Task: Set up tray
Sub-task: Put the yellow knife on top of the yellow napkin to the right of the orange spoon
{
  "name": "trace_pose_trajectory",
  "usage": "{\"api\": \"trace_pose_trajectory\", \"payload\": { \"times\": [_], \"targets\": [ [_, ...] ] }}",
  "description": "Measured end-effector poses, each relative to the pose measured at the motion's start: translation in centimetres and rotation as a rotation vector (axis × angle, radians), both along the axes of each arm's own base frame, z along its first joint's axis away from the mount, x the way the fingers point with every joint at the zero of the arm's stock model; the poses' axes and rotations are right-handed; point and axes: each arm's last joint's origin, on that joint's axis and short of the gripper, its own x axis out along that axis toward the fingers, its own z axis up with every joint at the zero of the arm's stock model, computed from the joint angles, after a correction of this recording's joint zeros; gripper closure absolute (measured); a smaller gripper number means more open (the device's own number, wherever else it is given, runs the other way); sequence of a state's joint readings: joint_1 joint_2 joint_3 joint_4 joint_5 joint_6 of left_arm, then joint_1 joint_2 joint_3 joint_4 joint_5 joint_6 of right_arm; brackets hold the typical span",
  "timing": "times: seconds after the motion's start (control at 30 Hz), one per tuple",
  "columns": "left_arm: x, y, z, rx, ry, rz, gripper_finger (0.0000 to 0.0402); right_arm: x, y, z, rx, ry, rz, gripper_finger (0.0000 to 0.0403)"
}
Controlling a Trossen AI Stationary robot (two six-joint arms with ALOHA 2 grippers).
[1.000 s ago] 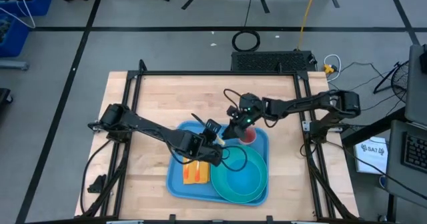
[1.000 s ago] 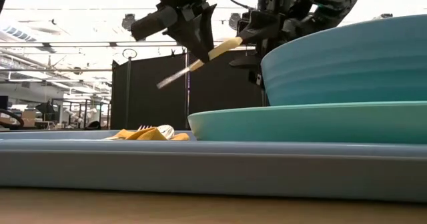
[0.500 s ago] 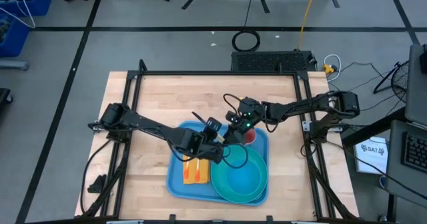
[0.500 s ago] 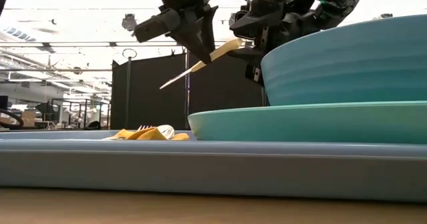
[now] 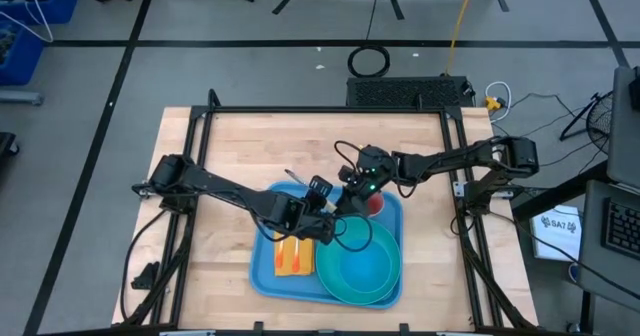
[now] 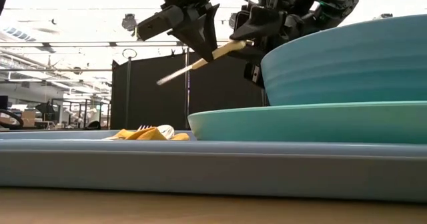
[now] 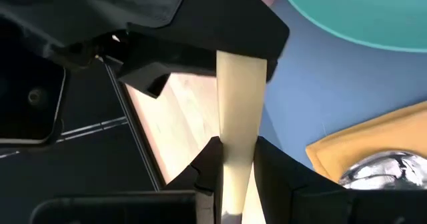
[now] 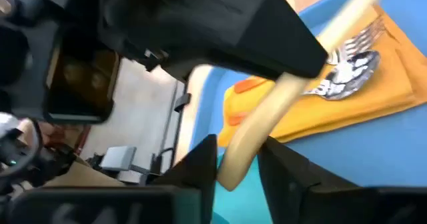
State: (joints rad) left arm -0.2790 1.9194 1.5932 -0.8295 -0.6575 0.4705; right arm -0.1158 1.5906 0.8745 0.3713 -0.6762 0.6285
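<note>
A cream-handled knife [image 6: 200, 63] is held slanting in the air over the blue tray [image 5: 262, 271], its thin blade [image 6: 170, 77] lower than its handle. My left gripper [image 5: 320, 206] is shut on the handle, and my right gripper [image 5: 346, 196] is closing on the handle's end; the two meet above the tray's far part. On the tray lies a yellow-orange napkin [image 5: 293, 258] bearing a fork and a spoon [image 8: 343, 67]. Beside it, a turquoise bowl sits on a turquoise plate [image 5: 360, 266]. My left gripper pinches the knife's cream handle [image 7: 237, 151] between its two fingers, which lie across it and come from above, slanting down. The knife is lifted clear of the tray. My right gripper is closing on the handle's free end [image 8: 243, 151] between its two fingers, coming from the table's right side, roughly along the handle.
A red cup [image 5: 376, 204] stands on the tray's far right corner, just under my right gripper. Bare wooden table [image 5: 250, 146] lies to the left and far side of the tray. A black frame runs along the table's edges.
My right gripper has edged toward the left gripper and now sits at the knife's handle end. The knife has stayed in the air at nearly the same slant.
</note>
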Motion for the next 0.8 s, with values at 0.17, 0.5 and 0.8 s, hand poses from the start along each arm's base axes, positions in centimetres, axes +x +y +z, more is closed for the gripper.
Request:
{"api": "trace_pose_trajectory", "payload": {
  "times": [0.17,0.5,0.8],
  "targets": [
    [-0.2,0.0,0.0,0.003,0.016,0.007,0.0342,0.0,-0.1,-0.3,-0.074,-0.018,0.0,0.0365],
    [-0.4,-0.1,-0.1,0.003,-0.016,0.064,0.0342,0.1,0.4,-0.4,-0.208,-0.062,-0.028,0.0365],
    [0.1,-0.3,0.2,-0.024,-0.174,0.195,0.0227,0.3,1.1,0.7,-0.268,-0.129,-0.043,0.0365]
  ]
}}
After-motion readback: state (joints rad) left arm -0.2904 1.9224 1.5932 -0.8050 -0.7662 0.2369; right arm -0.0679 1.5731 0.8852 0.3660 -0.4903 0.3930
